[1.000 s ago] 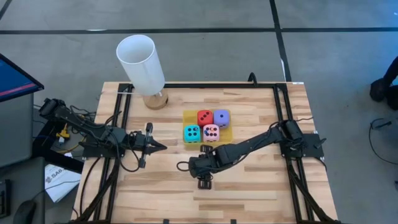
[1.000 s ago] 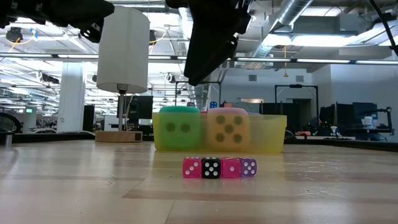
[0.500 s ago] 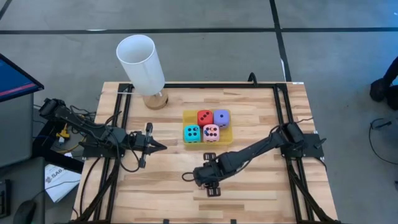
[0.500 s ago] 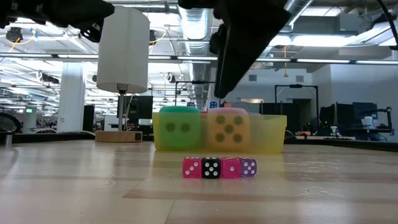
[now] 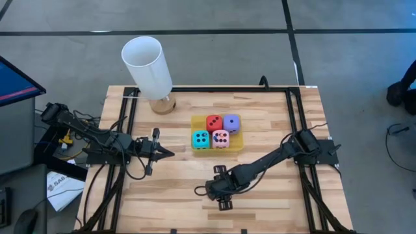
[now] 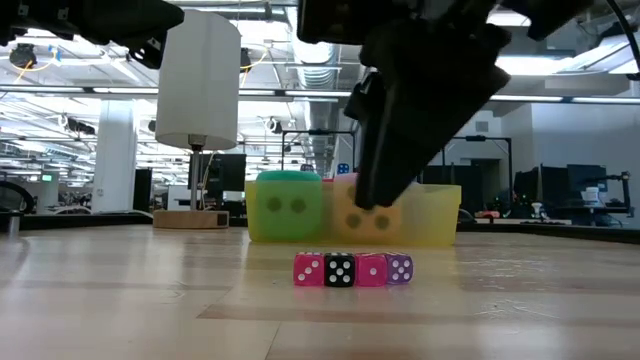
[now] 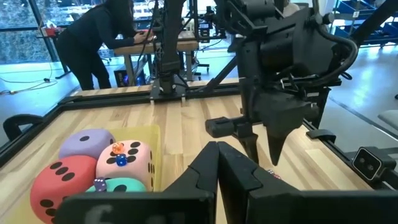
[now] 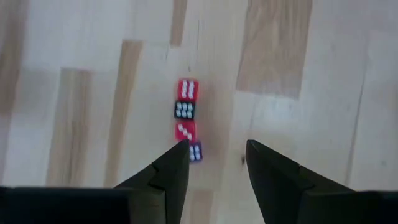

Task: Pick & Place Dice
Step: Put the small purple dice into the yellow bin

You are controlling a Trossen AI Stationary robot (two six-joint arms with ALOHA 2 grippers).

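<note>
Four soft dice sitting together in the yellow tray (image 5: 217, 120) at mid-table: red die (image 5: 214, 123) and purple die (image 5: 231, 122) on the far side, cyan die (image 5: 200, 139) and pink die (image 5: 221, 138) on the near side, all touching their neighbours. Judged from that, either placed already or not yet picked; no other container for them in sight. No big die held by either arm. Right gripper (image 8: 214, 163) hanging low over the near table edge, fingers (image 8: 173, 168) parted with nothing between them, just above the row of tiny dice (image 8: 186, 117) lying on bare wood, near side of the tray and well apart from it. Seen level across the table, that arm blocking most of the pink die. Left gripper (image 5: 166, 153) parked left of the tray, pointing toward it, fingers pressed together and empty. White lamp (image 5: 148, 67) at the far left corner, clear of the work.
</note>
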